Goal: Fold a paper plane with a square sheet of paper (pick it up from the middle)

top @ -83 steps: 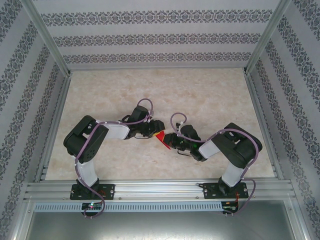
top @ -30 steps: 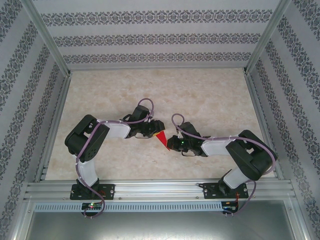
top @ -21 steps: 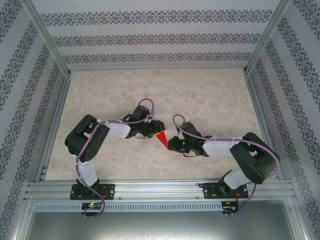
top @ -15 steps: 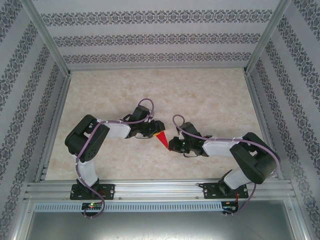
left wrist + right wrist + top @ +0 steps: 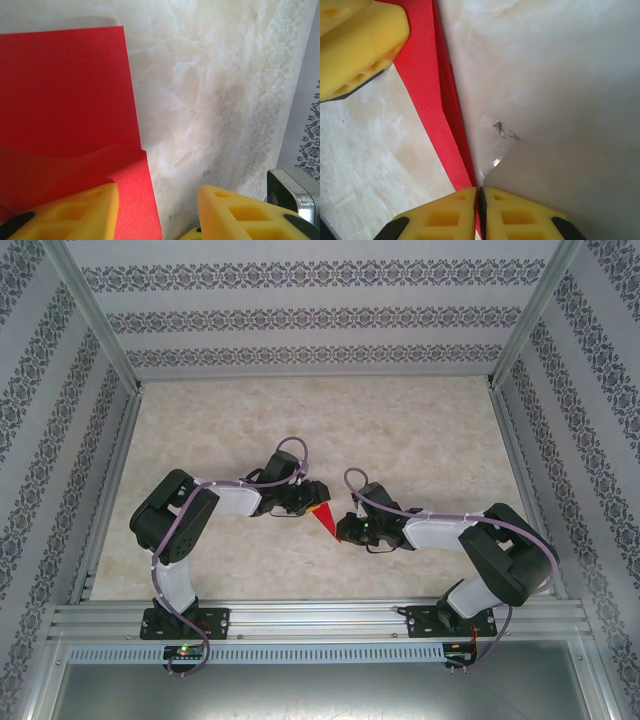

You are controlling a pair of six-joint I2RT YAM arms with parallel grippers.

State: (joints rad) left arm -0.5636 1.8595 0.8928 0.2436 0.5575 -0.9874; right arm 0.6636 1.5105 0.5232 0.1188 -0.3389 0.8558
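The square sheet of paper [image 5: 324, 519] lies mid-table as a bright red pointed wedge, folded into a narrow paper plane shape. My left gripper [image 5: 312, 496] is at its far left end, half open. In the left wrist view one yellow finger [image 5: 75, 210] rests on the red paper [image 5: 65, 95], where a folded flap bulges up, and the other finger [image 5: 240, 215] is over bare table. My right gripper [image 5: 340, 530] meets the wedge from the right. In the right wrist view its jaws [image 5: 480, 200] are pressed together on the paper's thin folded edge [image 5: 427, 100].
The marble-patterned table [image 5: 330, 420] is ringed by aluminium rails [image 5: 320, 618] and patterned walls. The left gripper's yellow finger [image 5: 355, 45] appears at the top left of the right wrist view. A small dark scuff [image 5: 505, 130] marks the tabletop.
Earlier the right arm stretched out, its elbow swinging right and its gripper sliding onto the wedge's right edge. Over the last half second almost nothing moves. The left arm stays put.
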